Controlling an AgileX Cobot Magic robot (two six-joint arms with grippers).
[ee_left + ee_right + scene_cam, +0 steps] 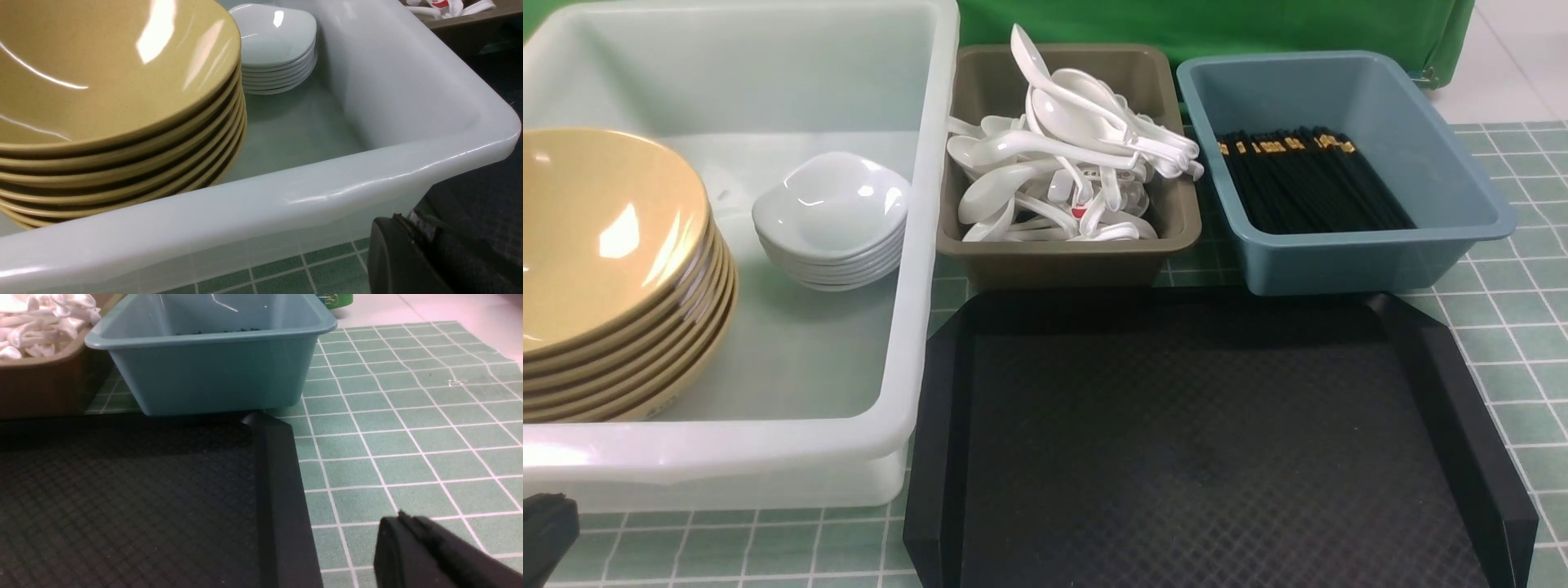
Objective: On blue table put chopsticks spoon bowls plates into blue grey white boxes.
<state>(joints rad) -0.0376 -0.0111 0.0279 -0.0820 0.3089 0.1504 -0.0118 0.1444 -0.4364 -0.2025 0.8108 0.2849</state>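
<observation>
Your left gripper (412, 253) and right gripper (412, 547) are both fully closed and appear to hold nothing (only a dark edge of each shows). From the black tray (1217, 441), find the white box (768, 457) at 10 o'clock, holding stacked bowls (605, 269) and plates (833, 216). The grey box (1062, 253) of spoons (1062, 163) sits at 12 o'clock, the blue box (1339, 261) of chopsticks (1307, 180) at 1 o'clock, all on the blue table (1519, 327).

Staged lab tabletop: tiled cloth (1515, 327), green backdrop (1217, 24), sorting tubs (1347, 261) of tableware
</observation>
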